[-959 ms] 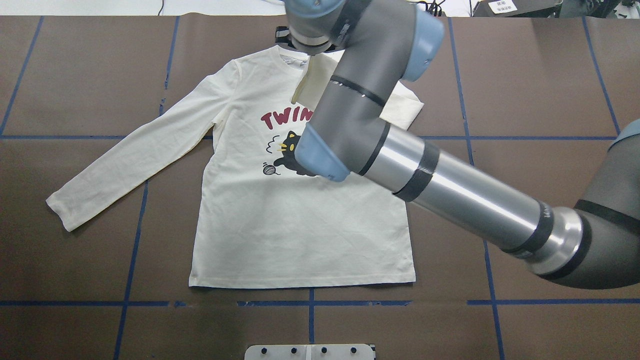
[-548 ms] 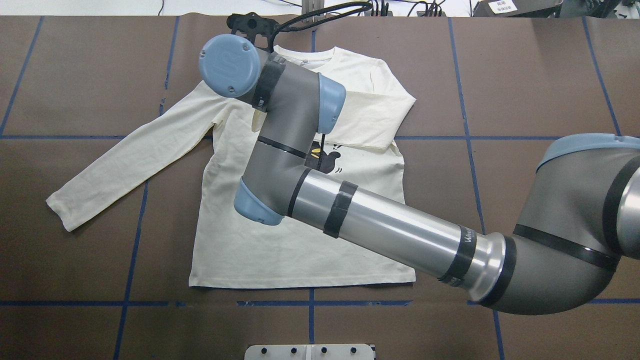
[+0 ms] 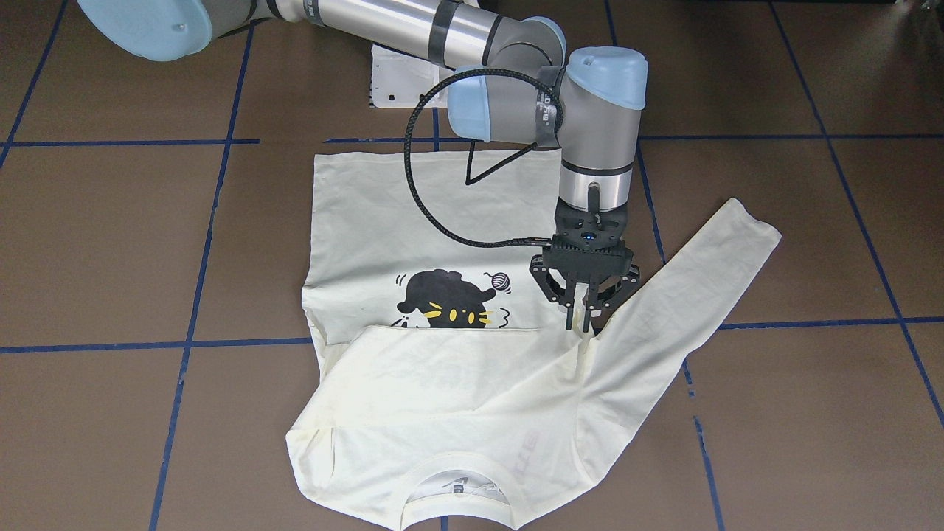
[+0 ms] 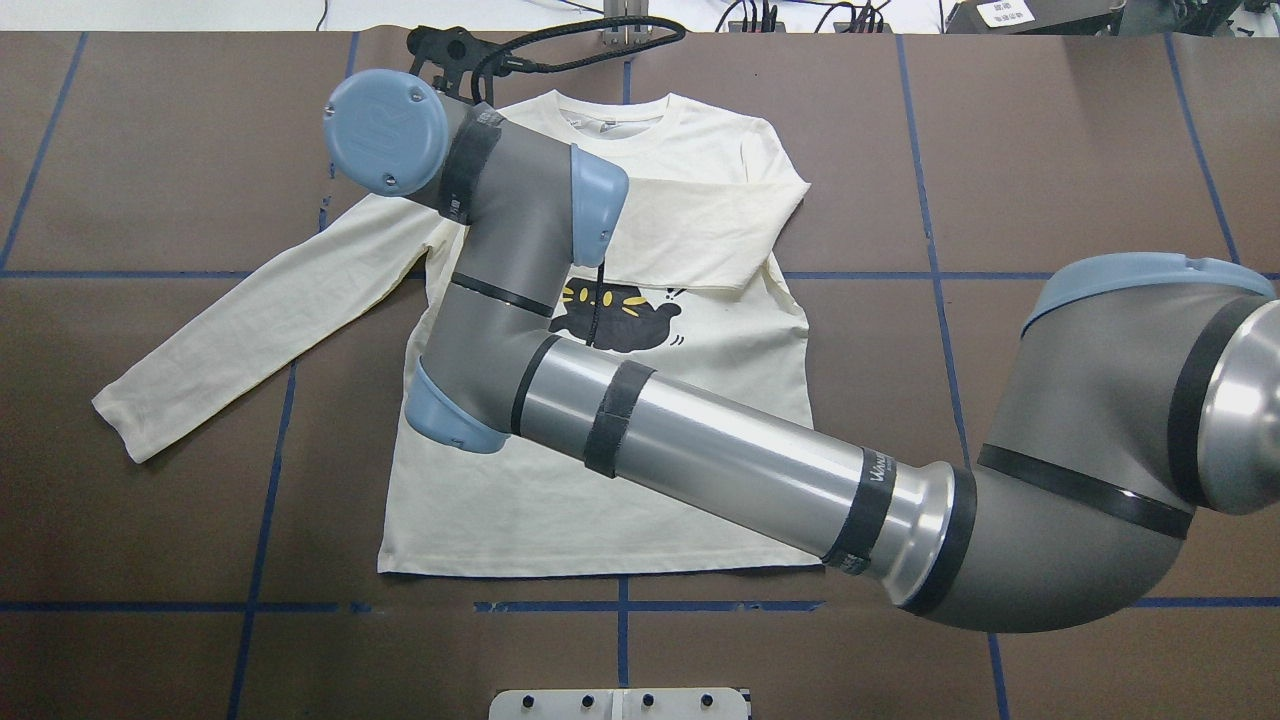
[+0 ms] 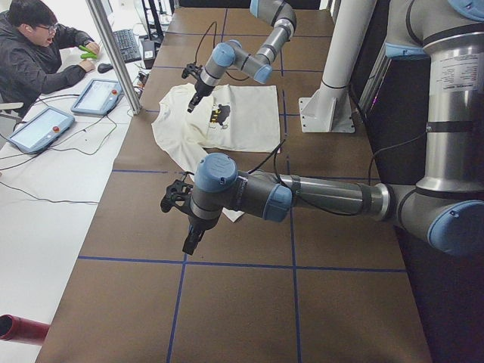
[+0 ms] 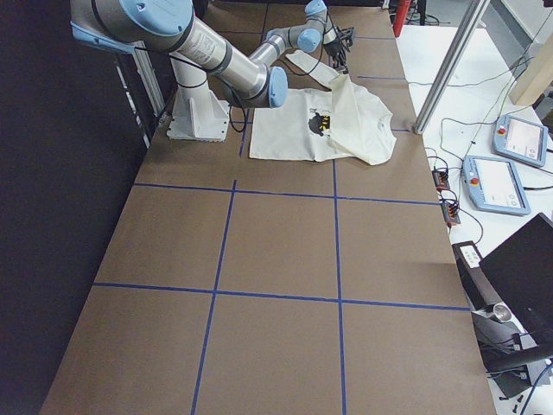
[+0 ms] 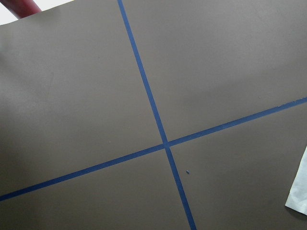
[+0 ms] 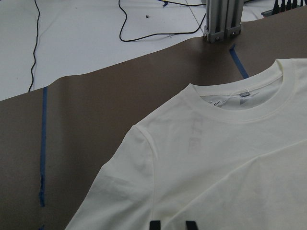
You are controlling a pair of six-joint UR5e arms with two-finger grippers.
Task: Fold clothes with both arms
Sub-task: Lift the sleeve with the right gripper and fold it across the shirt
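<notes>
Currently the shirt (image 4: pixel 480 520) lies flat, print up, on the tabletop (image 4: pixel 150 150), a matte brown sheet crossed by blue tape lines (image 4: pixel 150 606). The cloth is a cream-white knit, lightly creased, with a ribbed round collar (image 4: pixel 615 120). The cat (image 4: pixel 630 320) is printed in solid black with yellow eyes and whiskers. A small yarn ball (image 3: pixel 501 279) sits just beside it. One sleeve (image 4: pixel 700 235) is folded across the chest between cat and collar, its edge overlapping the cat. The other sleeve (image 4: pixel 250 330) stretches out straight, away from the cat.

The right arm (image 4: pixel 720 465), a smooth silver tube with grey joints and light blue caps, crosses above the shirt beside the cat. In the overhead view the wrist covers its tool. The front view shows the right tool (image 3: pixel 580 318), black and pointing down at a slant, with its tips at the folded sleeve's end, near the cat on the yarn-ball side. Its fingers stand narrowly apart, and the right wrist view shows the same gap. That view also shows the collar's ribbing and faint grey lettering (image 8: pixel 194 127) through the cloth.

Only the left side view shows the left arm (image 5: pixel 318 197) and left tool (image 5: pixel 188 243), over bare tabletop well apart from the cat. Whether that tool is open or closed cannot be told. The left wrist view shows a tape cross (image 7: pixel 165 143) and a pale cloth corner (image 7: pixel 298 191) at its edge.
</notes>
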